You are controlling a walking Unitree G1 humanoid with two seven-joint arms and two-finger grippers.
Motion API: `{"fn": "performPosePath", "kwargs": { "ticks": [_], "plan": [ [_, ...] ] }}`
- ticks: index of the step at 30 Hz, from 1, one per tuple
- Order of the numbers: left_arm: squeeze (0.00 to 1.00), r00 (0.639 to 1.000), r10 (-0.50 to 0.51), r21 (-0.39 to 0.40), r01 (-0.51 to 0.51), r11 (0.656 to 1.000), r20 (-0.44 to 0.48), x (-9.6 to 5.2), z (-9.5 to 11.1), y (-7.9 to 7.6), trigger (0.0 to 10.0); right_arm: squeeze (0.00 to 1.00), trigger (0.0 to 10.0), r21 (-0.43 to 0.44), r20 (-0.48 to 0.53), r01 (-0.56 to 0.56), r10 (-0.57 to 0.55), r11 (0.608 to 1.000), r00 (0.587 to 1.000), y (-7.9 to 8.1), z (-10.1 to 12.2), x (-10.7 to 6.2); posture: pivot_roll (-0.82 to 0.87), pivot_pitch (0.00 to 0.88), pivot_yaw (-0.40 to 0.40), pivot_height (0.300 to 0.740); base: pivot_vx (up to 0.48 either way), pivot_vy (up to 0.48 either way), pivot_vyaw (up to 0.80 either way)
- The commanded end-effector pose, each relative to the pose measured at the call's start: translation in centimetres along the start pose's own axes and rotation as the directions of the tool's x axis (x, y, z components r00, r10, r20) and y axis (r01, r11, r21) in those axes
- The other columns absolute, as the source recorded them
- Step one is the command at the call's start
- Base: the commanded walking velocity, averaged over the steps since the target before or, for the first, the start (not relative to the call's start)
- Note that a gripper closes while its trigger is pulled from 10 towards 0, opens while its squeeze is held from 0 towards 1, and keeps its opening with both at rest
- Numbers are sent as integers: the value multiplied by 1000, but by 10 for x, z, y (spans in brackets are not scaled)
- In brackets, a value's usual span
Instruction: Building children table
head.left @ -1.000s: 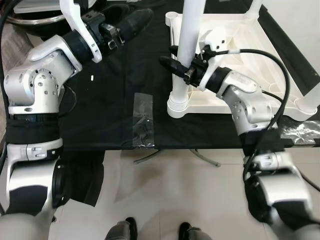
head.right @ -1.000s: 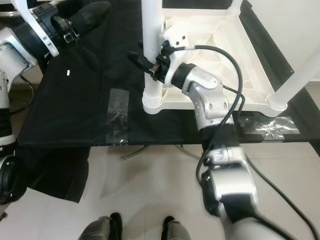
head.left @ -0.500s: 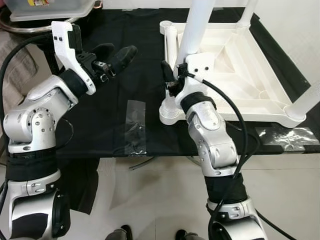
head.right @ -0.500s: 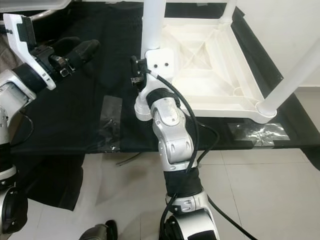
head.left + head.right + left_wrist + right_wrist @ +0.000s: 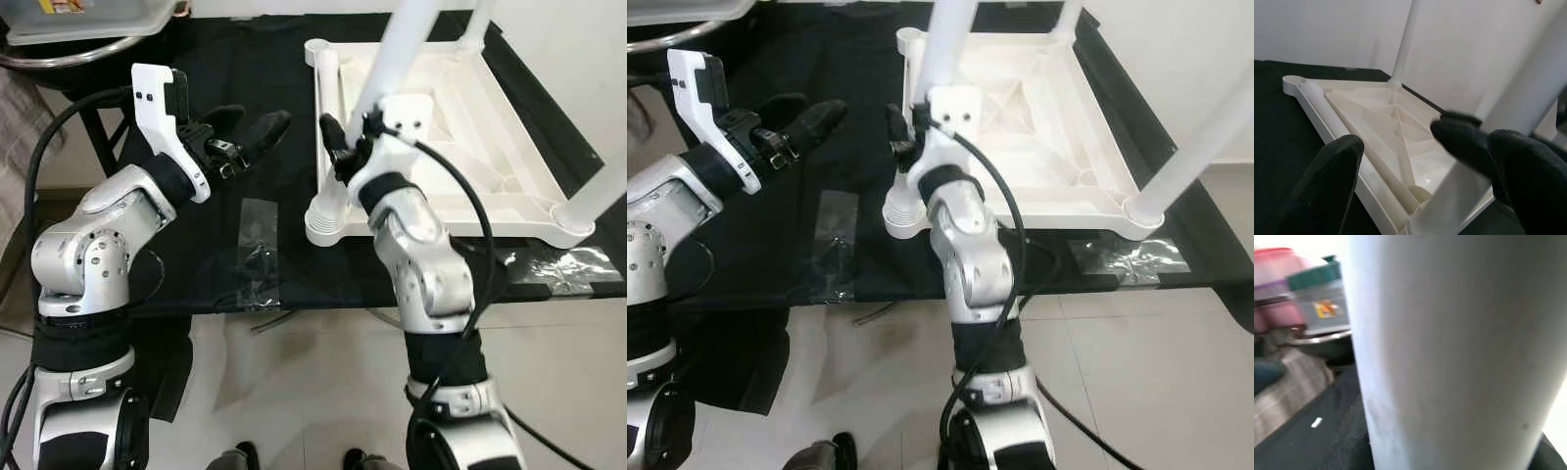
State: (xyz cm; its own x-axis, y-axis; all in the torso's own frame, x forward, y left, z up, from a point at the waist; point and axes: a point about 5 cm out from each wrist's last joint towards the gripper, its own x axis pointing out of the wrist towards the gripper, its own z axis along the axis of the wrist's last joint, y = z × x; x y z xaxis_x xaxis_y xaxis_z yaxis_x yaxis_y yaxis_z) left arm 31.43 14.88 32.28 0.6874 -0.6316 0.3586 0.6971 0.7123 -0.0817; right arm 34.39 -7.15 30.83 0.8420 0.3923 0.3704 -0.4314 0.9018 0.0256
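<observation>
the children's table (image 5: pixel 460 127) lies upside down on a black cloth (image 5: pixel 235 117) that covers the tabletop, its white ribbed underside facing up. three legs stand up out of its corners in the head views. the one that matters is the near-left leg (image 5: pixel 392 59), which rises from a ribbed socket (image 5: pixel 323 217) at the corner closest to the robot. its long axis runs upward and leans a little away to the right.

the right gripper (image 5: pixel 338 152) is right at this leg, well up the shaft some way above the socket, and the right wrist view has the white shaft (image 5: pixel 1449 352) directly in front of the camera. the black fingers look to be around the leg, but the pictures do not show whether they are clamped, so i cannot tell.

the left gripper (image 5: pixel 250 137) hovers above the cloth to the left of the leg, clearly apart from it, pointing across at it with its fingers (image 5: pixel 1334 171) spread wide and nothing between them. so the right arm is the nearer one, and the left would have to travel to its right to reach the leg.

a strip of clear tape (image 5: pixel 257 253) sits on the cloth near the front edge. a grey storage box (image 5: pixel 1320 303) carries a small orange label, too blurred to read.
</observation>
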Motion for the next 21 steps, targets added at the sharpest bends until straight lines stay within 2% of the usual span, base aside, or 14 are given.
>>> {"fn": "performPosePath", "kwargs": {
  "ticks": [1, 3, 4, 6, 10, 14, 15, 16, 17, 18, 20, 21],
  "plan": [
    [0, 1000, 1, -14, -1, 1000, -20, -3, -6, -1, 10000, 0, 0, 10, 60, -70, 70, 997, 996, 5, 15, 3, 105, 241, 1, 740, 0, 0, 0],
    [0, 1000, -4, -26, 3, 1000, -24, -3, -9, -4, 10000, 0, 0, -19, 141, -134, 136, 991, 981, 3, 43, 7, 101, 239, 0, 740, 0, 0, 0],
    [0, 1000, -4, -26, 3, 1000, -24, -3, -9, -4, 10000, 0, 0, -19, 141, -134, 136, 991, 981, 3, 43, 7, 101, 239, 0, 740, 0, 0, 0],
    [0, 1000, -7, -34, 6, 999, -26, -2, -11, -7, 10000, 0, 0, -37, 171, -157, 161, 987, 972, 3, 57, 8, 99, 238, -1, 740, 0, 0, 0],
    [0, 1000, -8, -35, 8, 999, -27, -2, -12, -8, 10000, 0, 0, -42, 182, -174, 178, 984, 967, 3, 63, 10, 99, 237, -3, 740, 0, 0, 0],
    [0, 999, 29, 7, -29, 1000, -24, -2, -14, -7, 10000, 0, 0, -70, 158, -194, 202, 979, 966, 0, 61, 11, 98, 230, -8, 740, 0, 0, 0],
    [0, 991, 135, 73, -134, 988, 0, -5, -15, 0, 10000, 0, 10000, -74, 132, -192, 201, 979, 971, -4, 56, 9, 97, 226, -10, 740, 0, 0, 0],
    [0, 991, 135, 73, -134, 988, 0, -5, -15, 0, 10000, 0, 10000, -74, 132, -192, 201, 979, 971, -4, 56, 9, 97, 226, -10, 740, 0, 0, 0],
    [0, 956, 292, 63, -293, 954, 27, -15, -21, 12, 10000, 0, 10000, -16, 90, -253, 253, 967, 963, -5, 46, -3, 91, 218, -14, 740, 0, 0, 0],
    [0, 937, 349, 112, -350, 930, 33, -22, -24, 15, 10000, 0, 10000, -4, 83, -314, 314, 949, 946, -3, 43, -12, 79, 205, -19, 740, 0, 0, 0],
    [0, 937, 349, 112, -350, 930, 33, -22, -24, 15, 10000, 0, 10000, -4, 83, -314, 314, 949, 946, -3, 43, -12, 79, 205, -19, 740, 0, 0, 0],
    [0, 928, 371, 146, -372, 917, 34, -27, -25, 16, 10000, 0, 10000, 0, 82, -358, 356, 934, 931, -1, 43, -19, 79, 205, -19, 740, 0, 0, 0]
  ]
}}
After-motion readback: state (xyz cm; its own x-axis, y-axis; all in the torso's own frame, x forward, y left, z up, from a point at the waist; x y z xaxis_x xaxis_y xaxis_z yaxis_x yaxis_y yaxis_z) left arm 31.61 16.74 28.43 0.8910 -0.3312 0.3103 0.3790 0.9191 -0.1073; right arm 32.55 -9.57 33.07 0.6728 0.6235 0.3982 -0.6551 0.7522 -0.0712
